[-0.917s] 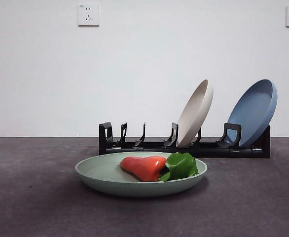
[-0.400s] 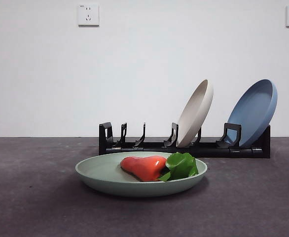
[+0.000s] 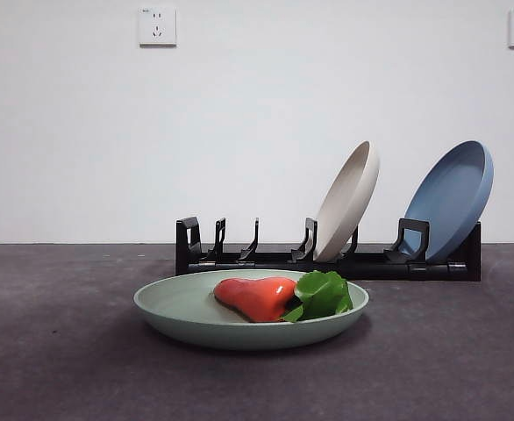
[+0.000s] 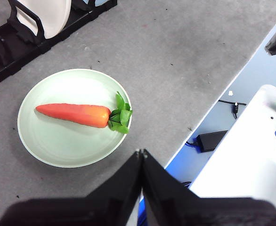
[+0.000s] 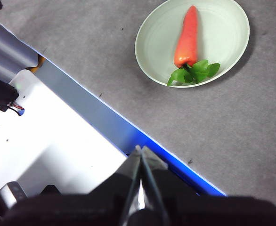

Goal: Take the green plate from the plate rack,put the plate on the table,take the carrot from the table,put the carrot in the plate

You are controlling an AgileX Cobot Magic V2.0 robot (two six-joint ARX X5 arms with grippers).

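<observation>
A lab bench: bare white wall [image 3: 257,123] with sockets [image 3: 157,26], cabled white equipment [image 4: 251,160] beside it.

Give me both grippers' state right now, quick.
Left gripper: shut, holding nothing, raised clear of the pale mint-green round plate.
Right gripper: shut, holding nothing, over the table's edge.

You have the plate [image 3: 196,320] lying flat on the table [image 3: 55,351], in front of the rack [image 3: 327,260] and toward its left end. The carrot [image 3: 257,298] lies in the plate, leaves to the right in the front view, reaching the rim. In the rack behind, two more plates stand tilted: one [image 3: 349,200] near the middle, the other [image 3: 454,197] at the right end. The slots to their left hold nothing.
</observation>
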